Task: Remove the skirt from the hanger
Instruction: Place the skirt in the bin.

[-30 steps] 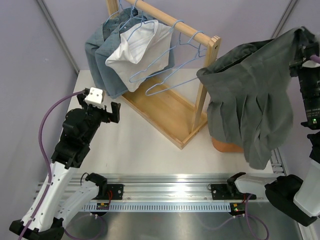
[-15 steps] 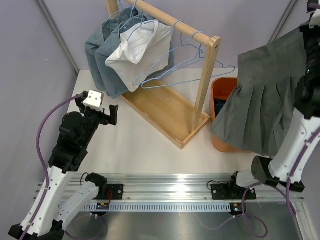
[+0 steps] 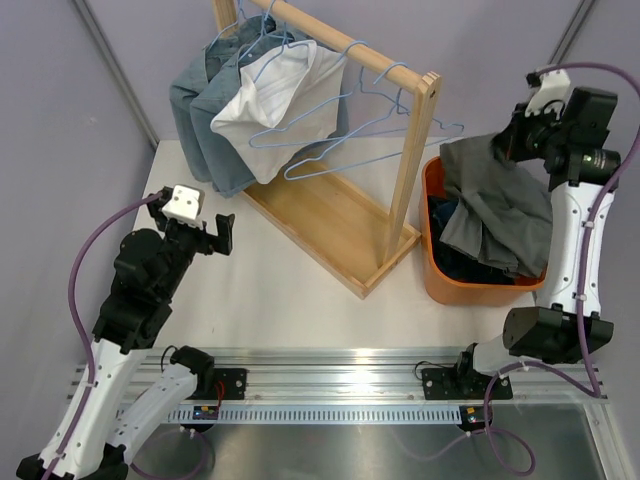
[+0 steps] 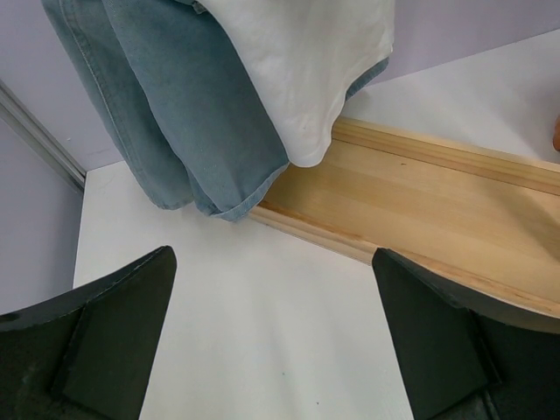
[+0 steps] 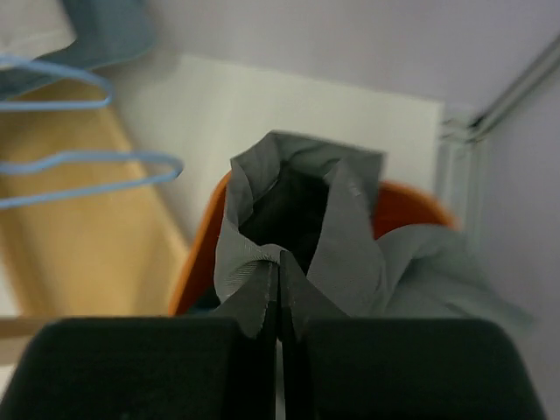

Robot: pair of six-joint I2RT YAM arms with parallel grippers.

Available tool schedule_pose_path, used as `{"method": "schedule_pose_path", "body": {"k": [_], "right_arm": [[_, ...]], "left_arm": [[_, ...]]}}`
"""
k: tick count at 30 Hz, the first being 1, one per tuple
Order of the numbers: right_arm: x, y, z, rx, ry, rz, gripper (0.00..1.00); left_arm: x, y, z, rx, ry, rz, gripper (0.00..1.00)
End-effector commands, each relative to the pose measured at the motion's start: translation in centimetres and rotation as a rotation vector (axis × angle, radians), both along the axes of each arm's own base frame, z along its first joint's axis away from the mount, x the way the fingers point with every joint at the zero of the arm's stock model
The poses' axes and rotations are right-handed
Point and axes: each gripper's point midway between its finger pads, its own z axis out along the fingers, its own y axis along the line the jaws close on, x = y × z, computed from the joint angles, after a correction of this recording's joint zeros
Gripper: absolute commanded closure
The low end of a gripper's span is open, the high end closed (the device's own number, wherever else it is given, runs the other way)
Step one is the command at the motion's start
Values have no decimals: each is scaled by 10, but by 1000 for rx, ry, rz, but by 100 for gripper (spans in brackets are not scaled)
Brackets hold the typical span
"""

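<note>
Grey pleated fabric skirt (image 3: 495,215) lies heaped in the orange plastic bin (image 3: 470,293), on top of dark clothing (image 3: 442,218). The right gripper (image 5: 280,282), just above it, is pinched tight on the skirt's upper edge, and the fabric trails downward. The left gripper (image 3: 220,235) hovers spread wide and empty, well apart.

A robotics lab, set up as a small test cell. Plain lavender wall panels (image 3: 60,120) and a metal frame post (image 3: 115,72) at upper left, closing in a white table (image 3: 290,285). Along the bottom of the frame, a slotted aluminium rail (image 3: 340,385) with robot arms (image 3: 130,290) and purple cables (image 3: 75,285). At upper centre, a wooden clothes rack (image 3: 320,215) with blue wire hangers (image 5: 105,157). At right, an orange bin (image 3: 432,260).
</note>
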Motion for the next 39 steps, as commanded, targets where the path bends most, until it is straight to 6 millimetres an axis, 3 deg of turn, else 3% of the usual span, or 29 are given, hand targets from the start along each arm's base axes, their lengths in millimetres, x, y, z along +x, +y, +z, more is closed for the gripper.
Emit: {"method": "schedule_pose_path", "body": {"k": [1, 2, 3, 5, 6, 11, 14, 17, 22, 25, 26, 28, 29, 32, 35, 36, 38, 39], "right_arm": [[-31, 55, -1, 228, -5, 187, 100], [-35, 62, -11, 268, 31, 212, 100], [-37, 65, -36, 320, 114, 204, 100], [-39, 67, -68, 357, 206, 197, 100], [-42, 65, -98, 368, 283, 181, 100], [-46, 48, -200, 378, 579, 61, 100], [-49, 43, -244, 397, 754, 30, 100], [-48, 34, -275, 349, 825, 11, 100], [-43, 22, -291, 239, 818, -15, 95], [-44, 17, -311, 169, 865, -16, 88], [-44, 14, -317, 140, 879, -26, 85], [-47, 16, -325, 107, 891, -8, 73], [-48, 16, -329, 104, 906, -2, 70], [-51, 23, -334, 120, 937, 55, 57], [-51, 30, -316, 133, 905, 118, 46], [-50, 31, -304, 115, 885, 147, 45], [-50, 35, -274, 87, 812, 209, 36], [-50, 35, -263, 76, 785, 224, 32]], "left_arm": [[3, 2, 5, -19, -18, 15, 1], [4, 1, 5, -21, -16, 14, 1], [5, -1, 6, -21, -17, 11, 1], [7, -3, 10, -34, -20, 7, 1], [10, -5, 11, -35, -16, 2, 1], [14, -10, 24, -64, -32, -11, 1], [16, -11, 31, -70, -40, -15, 1], [17, -12, 40, -74, -51, -16, 1], [18, -14, 60, -139, -76, -11, 1], [20, -18, 78, -211, -93, -17, 1], [17, -20, 93, -234, -114, -32, 1], [23, -25, 100, -258, -97, -42, 1], [20, -26, 117, -272, -110, -53, 1], [31, -35, 125, -281, -68, -66, 1], [40, -40, 149, -300, -74, -78, 1], [38, -39, 168, -318, -103, -84, 1], [54, -41, 172, -331, -88, -74, 1], [56, -39, 186, -353, -111, -80, 1]]}}
